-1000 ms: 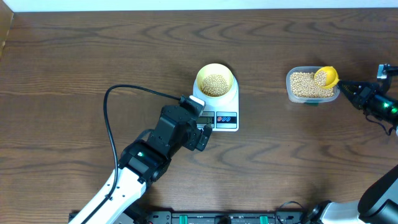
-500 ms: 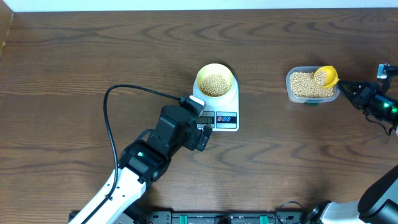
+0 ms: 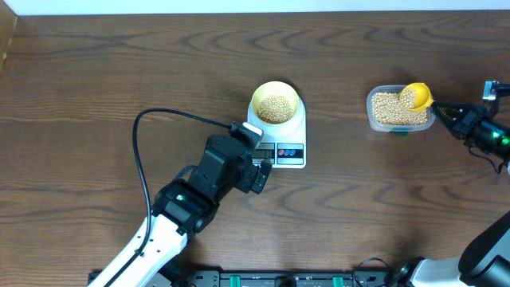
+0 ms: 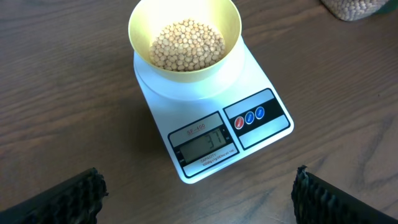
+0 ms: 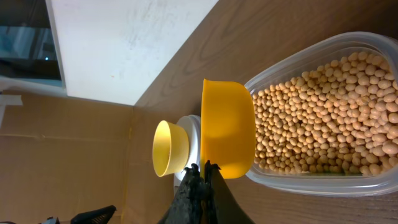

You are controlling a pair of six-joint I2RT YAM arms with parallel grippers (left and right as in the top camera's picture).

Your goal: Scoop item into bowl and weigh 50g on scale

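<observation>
The pale-yellow bowl (image 3: 276, 102) holds tan beans (image 4: 186, 45) and sits on the white scale (image 3: 280, 142); the display (image 4: 205, 142) reads 31. My left gripper (image 3: 260, 174) is open and empty, just in front of the scale, its fingertips apart in the left wrist view (image 4: 199, 193). My right gripper (image 3: 443, 112) is shut on the handle of a yellow measuring spoon (image 3: 416, 96), whose head holds beans above the clear tub of beans (image 3: 396, 112). In the right wrist view the spoon head (image 5: 227, 135) is at the tub's edge (image 5: 323, 112), and the bowl (image 5: 169, 148) shows beyond.
A black cable (image 3: 159, 119) loops from the left arm across the table. A cardboard box edge (image 3: 6, 40) is at the far left. The table's back edge runs along the top.
The spoon head has shifted slightly up and left over the tub. The left arm, bowl and scale have not moved.
</observation>
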